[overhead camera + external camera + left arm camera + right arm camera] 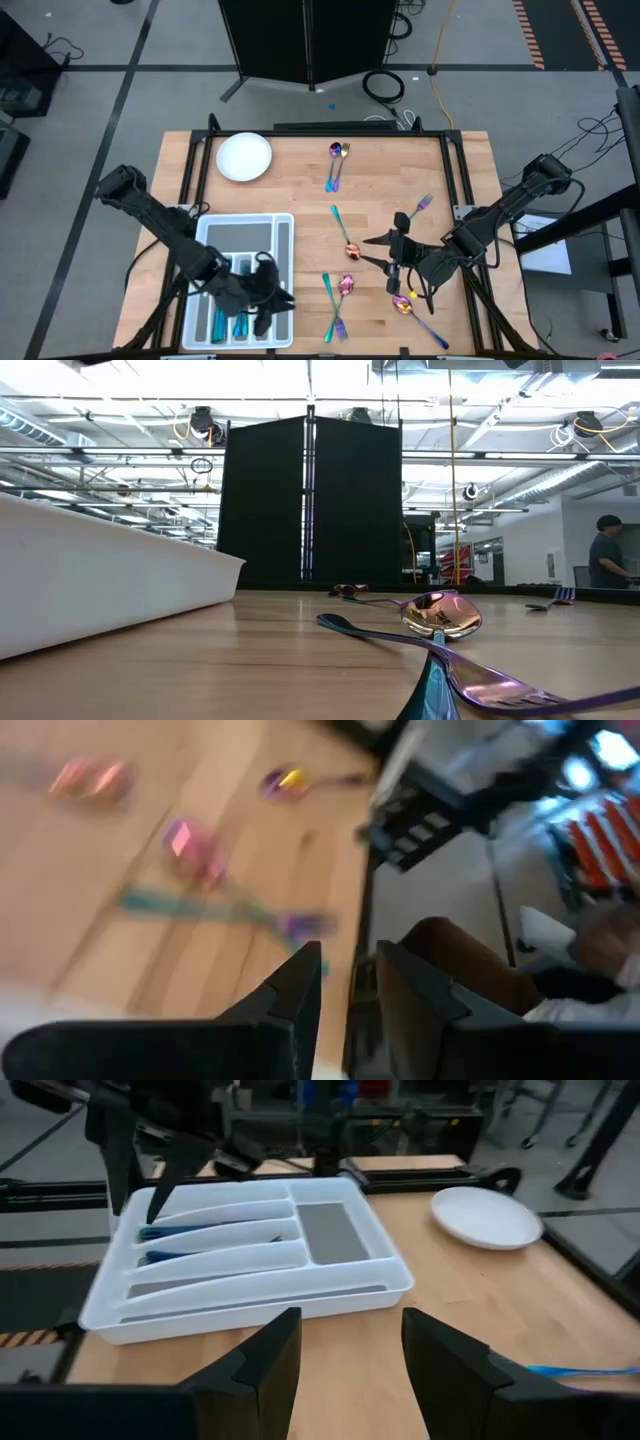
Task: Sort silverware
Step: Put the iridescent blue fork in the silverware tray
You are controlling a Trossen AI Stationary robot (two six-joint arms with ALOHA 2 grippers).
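Slim iridescent silverware scattered on wood-grain table.
Left gripper over translucent tray, fingers slightly apart, empty; right gripper partly open, empty.

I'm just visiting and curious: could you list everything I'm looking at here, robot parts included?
Table: one, light wood.
Plate: one, white, far left corner.
Compartment tray: one, translucent white, near left.
Silverware in the tray: at least two pieces, teal-blue, in neighbouring slots.
Loose silverware: several, iridescent, spread over the table's middle and right.
Person: one, in the room's background.
Left hand: dark, above the tray, empty.
Right hand: dark, open, mid-table.
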